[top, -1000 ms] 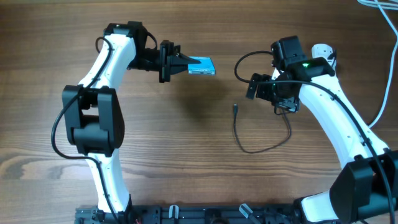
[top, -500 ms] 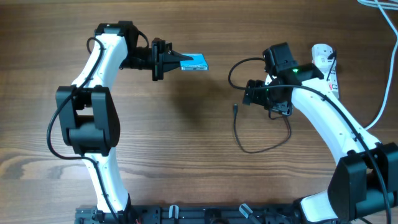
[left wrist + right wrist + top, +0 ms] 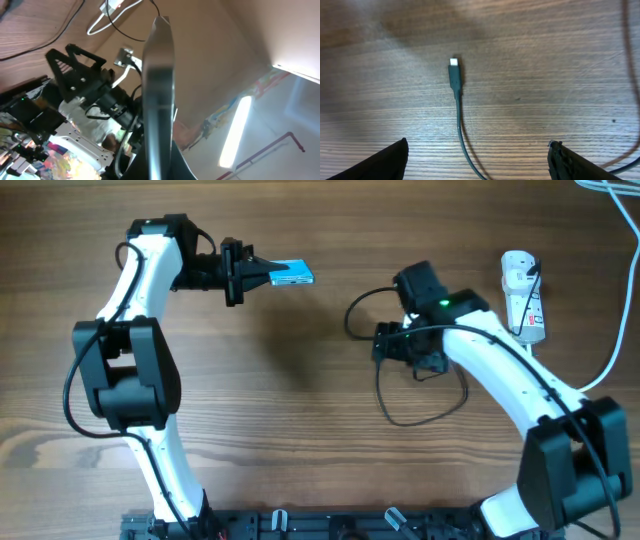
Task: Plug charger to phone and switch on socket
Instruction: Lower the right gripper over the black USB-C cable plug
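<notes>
Two grippers noted. Left gripper (image 3: 262, 273) clamped on phone (image 3: 293, 275), held clear of table (image 3: 300, 410) at upper left. Right gripper (image 3: 479, 161) spread wide, nothing gripped, positioned over charger plug (image 3: 455, 77) lying on table. Socket (image 3: 523, 298) seen far right.

Overhead, the right hand (image 3: 384, 343) covers the plug tip of the charger (image 3: 455, 82). The left wrist view shows the phone (image 3: 159, 90) edge-on, screen unseen, lower end cut off. Markings on the socket (image 3: 522, 295) are unreadably small.
</notes>
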Robot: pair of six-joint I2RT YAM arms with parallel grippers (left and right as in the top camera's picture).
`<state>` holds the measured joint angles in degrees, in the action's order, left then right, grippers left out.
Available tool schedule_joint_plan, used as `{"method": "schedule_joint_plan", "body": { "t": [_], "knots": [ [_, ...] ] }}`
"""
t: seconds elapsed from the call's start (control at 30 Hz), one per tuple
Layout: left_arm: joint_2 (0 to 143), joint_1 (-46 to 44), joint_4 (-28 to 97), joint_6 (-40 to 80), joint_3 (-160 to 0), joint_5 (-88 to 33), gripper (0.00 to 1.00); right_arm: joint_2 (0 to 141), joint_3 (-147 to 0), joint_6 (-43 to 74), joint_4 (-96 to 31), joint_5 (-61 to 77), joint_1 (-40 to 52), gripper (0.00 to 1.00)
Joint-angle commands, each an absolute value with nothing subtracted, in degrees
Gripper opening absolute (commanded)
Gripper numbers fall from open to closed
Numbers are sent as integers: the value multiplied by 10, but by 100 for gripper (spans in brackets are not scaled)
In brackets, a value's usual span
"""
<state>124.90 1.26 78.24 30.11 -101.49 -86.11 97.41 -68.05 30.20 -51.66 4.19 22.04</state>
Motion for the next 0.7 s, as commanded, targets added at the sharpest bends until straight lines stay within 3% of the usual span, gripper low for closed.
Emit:
{"method": "schedule_joint_plan", "body": {
  "t": [0.0,0.1,0.3,0.5,0.6,0.67],
  "knots": [
    [1227,17,787,301,-1024,-872,4,1009,-679,319,-510,13,227,89],
    [1227,28,787,300,-1024,-867,4,1027,-679,314,-503,13,229,76],
    [1227,53,787,300,-1024,-841,4,1031,-679,316,-477,11,260,68],
    [1227,76,816,270,-1024,-796,4,1049,-679,336,-461,-13,277,67],
    [1227,90,844,258,-1024,-785,4,1068,-679,336,-450,-15,277,57],
    [1227,98,853,247,-1024,-785,4,1077,-679,336,-444,-15,277,57]
  ]
}}
